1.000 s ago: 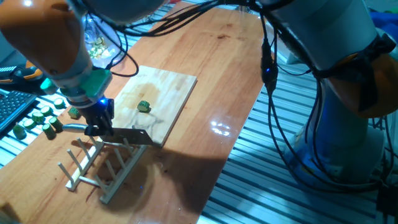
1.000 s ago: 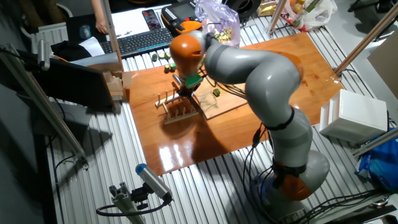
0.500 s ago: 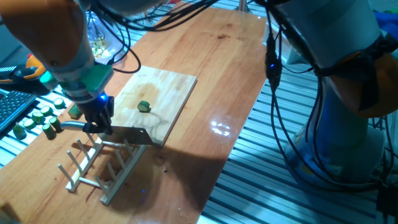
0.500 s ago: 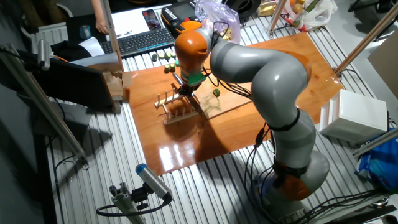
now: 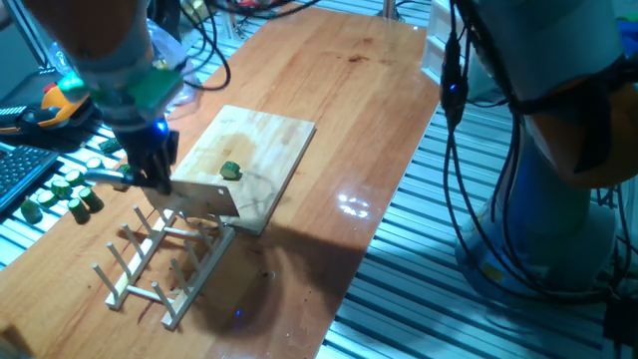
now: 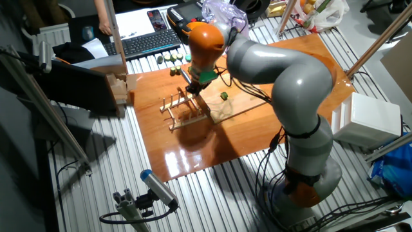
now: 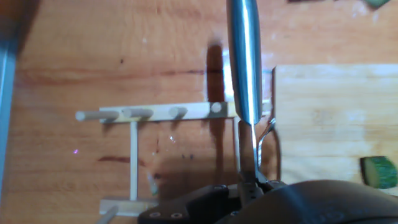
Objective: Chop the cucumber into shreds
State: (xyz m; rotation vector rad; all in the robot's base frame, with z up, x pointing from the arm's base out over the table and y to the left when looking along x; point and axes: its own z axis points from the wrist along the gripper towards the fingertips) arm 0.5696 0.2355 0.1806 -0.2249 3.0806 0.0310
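End effector (image 5: 150, 172): clamped on the knife (image 5: 194, 194), above the rack (image 5: 159, 261).
Risk: blade could snag rack pegs, or knock the cucumber (image 5: 231, 171) off the board (image 5: 269, 150).

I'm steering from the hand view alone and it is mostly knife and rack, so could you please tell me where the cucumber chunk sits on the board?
Observer: The cucumber lies alone on the cutting board, nearer the rack-side end than the far end.
Operator: Is the knife over it yet?
Observer: No. The knife, shut in the gripper, hangs over the board's corner next to the wooden rack, apart from the chunk.
Operator: Anything else green nearby?
Observer: Yes, other cucumber pieces lie on the table off the board, on the gripper's far side from the chunk.
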